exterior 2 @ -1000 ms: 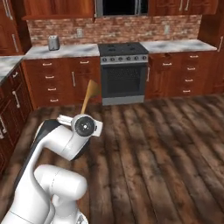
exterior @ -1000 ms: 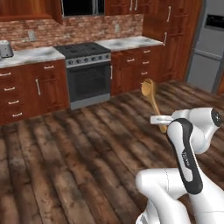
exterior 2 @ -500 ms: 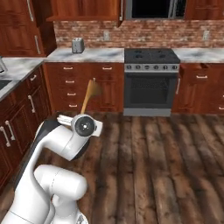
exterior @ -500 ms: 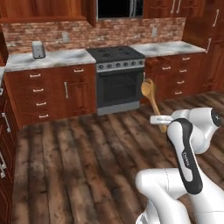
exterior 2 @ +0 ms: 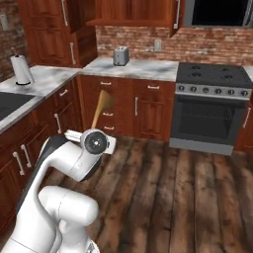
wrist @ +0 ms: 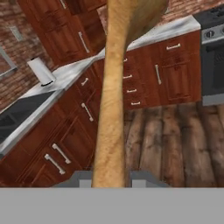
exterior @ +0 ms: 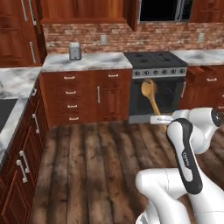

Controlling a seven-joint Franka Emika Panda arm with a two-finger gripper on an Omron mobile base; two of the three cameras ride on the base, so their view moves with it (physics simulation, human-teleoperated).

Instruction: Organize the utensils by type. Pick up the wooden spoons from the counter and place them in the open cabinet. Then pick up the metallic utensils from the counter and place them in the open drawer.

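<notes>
Fingers of the two-finger gripper sit narrowly apart and clamped on the handle of the larger orange-brown wooden spoon, which you are carrying in the air, well above the dark plank floor and resting on no surface. In the hand view the two small grey fingertips flank the handle at its lower end, and the round bowl points up and away from the hand. The step in hand looks like transport to the open cabinet, so keep the hand level and the grip firm: a smooth, tapering wooden handle held this low can pivot between the pads if you swing sharply. Turn the base gently and give the upright bowl room near edges. Beyond the spoon stand reddish-brown panelled base cabinets with slim metal pulls, topped by the white grey-veined marble counter. Farthest off, a small grey toaster sits toward that counter's back edge, against the red brick wall.
</notes>
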